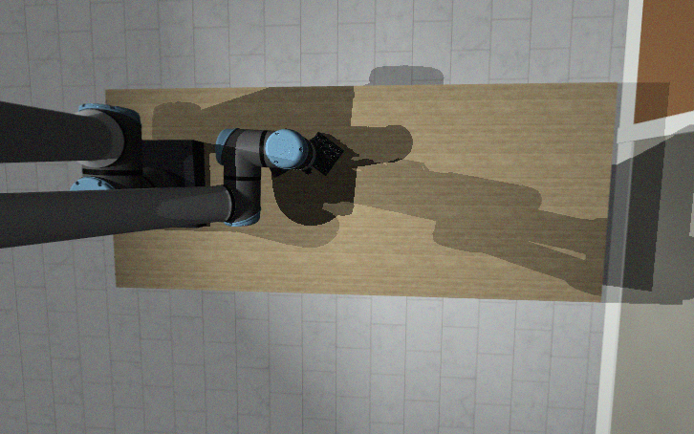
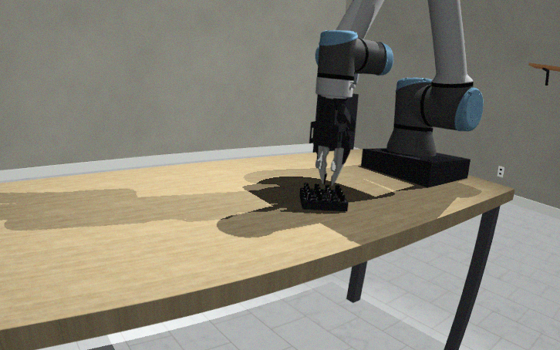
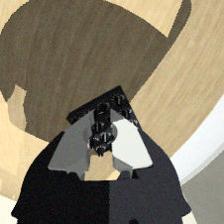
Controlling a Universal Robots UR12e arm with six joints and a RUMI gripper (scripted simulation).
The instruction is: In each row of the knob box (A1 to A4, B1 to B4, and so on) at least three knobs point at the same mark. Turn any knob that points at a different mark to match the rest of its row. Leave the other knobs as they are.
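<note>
The black knob box (image 1: 329, 153) (image 2: 323, 204) (image 3: 90, 107) lies on the table under the wrist, turned at an angle in the wrist view. Several black knobs stand on it, one knob (image 3: 119, 100) near its far corner. My gripper (image 2: 328, 183) (image 3: 102, 110) points down at the box, its fingertips close to the knob tops. The fingers stand a narrow gap apart, with knobs visible in the gap and none clearly gripped. The fingers hide part of the box in the wrist view, and the arm hides part in the top view. The knobs' pointing directions and the row marks are too small and dark to read.
The wooden table (image 1: 446, 269) (image 2: 143, 260) carries the box and the arm's black base (image 2: 413, 167), which stands behind the box in the exterior view. The arm's dark shadows fall over the box and around it.
</note>
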